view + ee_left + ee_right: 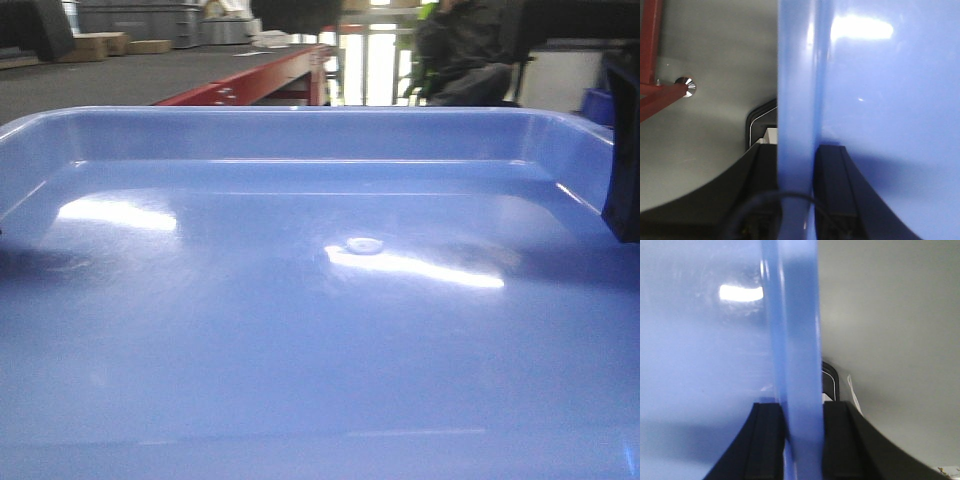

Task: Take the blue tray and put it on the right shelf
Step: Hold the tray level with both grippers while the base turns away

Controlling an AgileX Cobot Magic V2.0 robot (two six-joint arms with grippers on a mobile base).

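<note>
Now held: the blue tray (pixel 300 330) fills the front view, level, hollow side up and bare inside. It seems to be off any counter.
Left pincer (pixel 796 195): clamped on the tray's left rim, with one finger (pixel 835 190) inside the wall and the other outside. Grey floor (pixel 715 125) shows beyond the rim.
Right pincer (pixel 799 425): clamped likewise on the tray's right rim, the wall pinched between both pads.
Long axis: appears to run side to side, from one pincer to the other, so both arms likely share the load.
Beyond the tray's far rim: a red-framed counter (pixel 250 80) with a dark top.
Right shelf: not in view. Judged to lie off the tray's right side, so the carry would turn that way, right arm leading.
</note>
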